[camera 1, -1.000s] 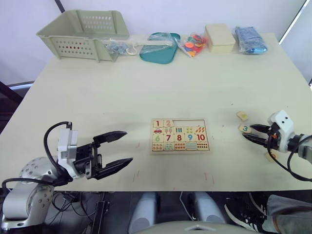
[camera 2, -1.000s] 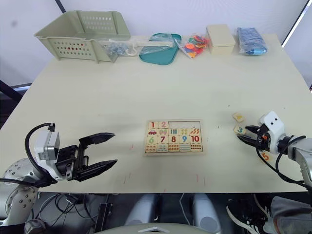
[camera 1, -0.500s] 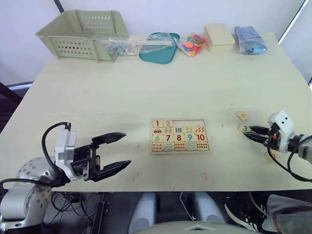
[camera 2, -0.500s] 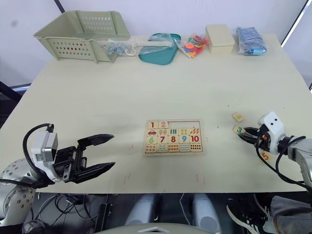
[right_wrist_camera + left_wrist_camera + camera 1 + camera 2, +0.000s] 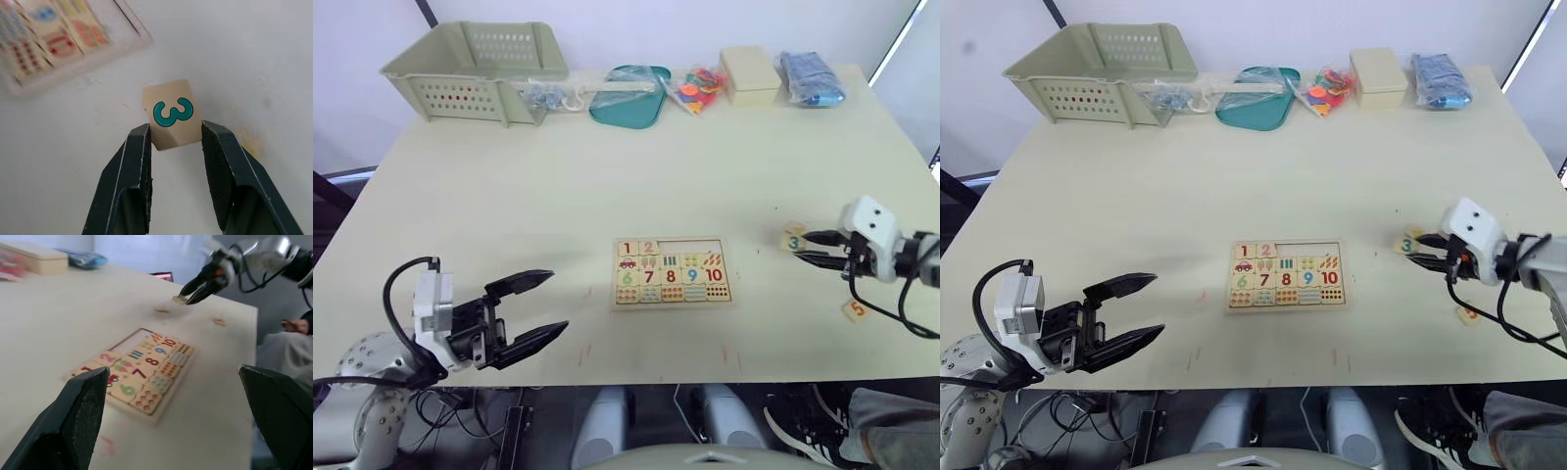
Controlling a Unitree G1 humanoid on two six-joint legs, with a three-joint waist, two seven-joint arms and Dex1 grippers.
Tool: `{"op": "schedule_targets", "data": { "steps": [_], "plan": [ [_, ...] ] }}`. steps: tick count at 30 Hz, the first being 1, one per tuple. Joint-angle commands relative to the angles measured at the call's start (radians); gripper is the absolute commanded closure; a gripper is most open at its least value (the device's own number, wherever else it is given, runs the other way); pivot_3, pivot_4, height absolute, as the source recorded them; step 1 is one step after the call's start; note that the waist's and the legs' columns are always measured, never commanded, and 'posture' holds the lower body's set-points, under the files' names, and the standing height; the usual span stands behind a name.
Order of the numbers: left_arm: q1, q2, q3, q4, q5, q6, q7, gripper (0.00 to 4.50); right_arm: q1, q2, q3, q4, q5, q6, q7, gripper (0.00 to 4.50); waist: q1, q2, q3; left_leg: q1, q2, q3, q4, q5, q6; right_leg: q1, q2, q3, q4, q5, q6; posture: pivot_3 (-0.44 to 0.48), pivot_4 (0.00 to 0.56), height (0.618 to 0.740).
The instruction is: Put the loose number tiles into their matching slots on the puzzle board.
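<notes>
- The right gripper (image 5: 175,142) has lifted the 3 tile (image 5: 171,114) off the table since a second ago, pinching it right of the puzzle board (image 5: 672,273)
- Left gripper (image 5: 530,308) idles, fingers spread
- Grip looks shallow; the tile could twist or drop before reaching the matching slots (image 5: 696,247)

One puzzle board (image 5: 672,273), apparently three loose number tiles (image 5: 793,241), two grippers (image 5: 816,247).
</notes>
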Motion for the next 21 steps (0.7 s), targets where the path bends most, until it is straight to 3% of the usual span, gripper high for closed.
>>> {"op": "schedule_targets", "data": {
  "steps": [1, 5, 10, 16, 21],
  "plan": [
    [0.009, -0.001, 0.046, 0.017, -0.019, -0.038, -0.029, 0.0, -0.126, -0.032, 0.089, -0.105, 0.02, 0.142, 0.027, 3.53, 0.002, 0.0, 0.0, 0.0, 0.0, -0.002, 0.0, 0.0, 0.0, 0.0, 0.0, -0.002, 0.0, 0.0, 0.0, 0.0, 0.15, 0.74],
    [0.014, 0.006, 0.064, 0.039, -0.036, -0.042, -0.052, 0.0, -0.407, -0.011, 0.317, -0.137, -0.012, 0.358, 0.076, 3.53, 0.002, 0.001, 0.002, -0.003, 0.0, -0.002, 0.0, 0.0, 0.0, -0.003, -0.002, -0.002, -0.001, 0.0, 0.0, 0.0, 0.15, 0.74],
    [0.017, 0.007, 0.079, 0.049, -0.044, -0.041, -0.063, 0.0, -0.614, 0.106, 0.496, -0.058, -0.082, 0.436, 0.06, 3.53, 0.001, -0.001, 0.001, -0.007, 0.0, -0.004, -0.001, 0.0, 0.0, -0.006, -0.004, -0.004, -0.002, 0.0, -0.001, 0.0, 0.15, 0.74],
    [0.038, 0.002, 0.102, 0.054, -0.045, -0.045, -0.065, 0.0, -0.713, 0.249, 0.619, 0.062, -0.164, 0.448, 0.019, 3.53, 0.003, -0.001, 0.001, -0.015, -0.001, -0.004, 0.0, 0.001, -0.001, -0.014, -0.006, -0.006, -0.001, 0.0, -0.001, 0.0, 0.15, 0.74],
    [0.042, 0.008, 0.115, 0.06, -0.049, -0.039, -0.064, 0.0, -0.739, 0.314, 0.656, 0.099, -0.19, 0.455, 0.012, 3.53, 0.002, -0.001, 0.001, -0.016, -0.003, -0.004, 0.0, 0.002, -0.004, -0.016, -0.015, -0.02, -0.001, 0.0, -0.001, 0.0, 0.15, 0.74]
  ]
}}
